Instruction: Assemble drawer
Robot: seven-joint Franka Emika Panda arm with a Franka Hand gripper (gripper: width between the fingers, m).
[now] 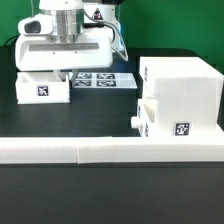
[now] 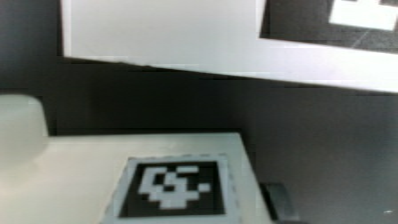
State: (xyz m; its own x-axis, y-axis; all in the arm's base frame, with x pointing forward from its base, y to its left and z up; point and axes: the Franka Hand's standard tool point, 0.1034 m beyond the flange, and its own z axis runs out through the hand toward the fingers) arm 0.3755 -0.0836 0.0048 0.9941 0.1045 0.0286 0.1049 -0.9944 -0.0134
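A small white drawer tray (image 1: 42,88) with a square tag lies at the exterior view's left. My gripper (image 1: 62,72) hangs over its right edge, fingertips hidden behind it. In the wrist view the tray's tagged face (image 2: 175,185) fills the near part, with one dark finger (image 2: 272,200) close beside its edge; the other finger does not show. The big boxy casing (image 1: 182,92) stands at the exterior view's right. The second tray (image 1: 150,120) sits partly inside it, with its knob (image 1: 133,118) sticking out.
The marker board (image 1: 100,80) lies flat behind the small tray, between it and the casing; it also shows in the wrist view (image 2: 196,45). A long low white wall strip (image 1: 110,150) runs along the front, touching the casing.
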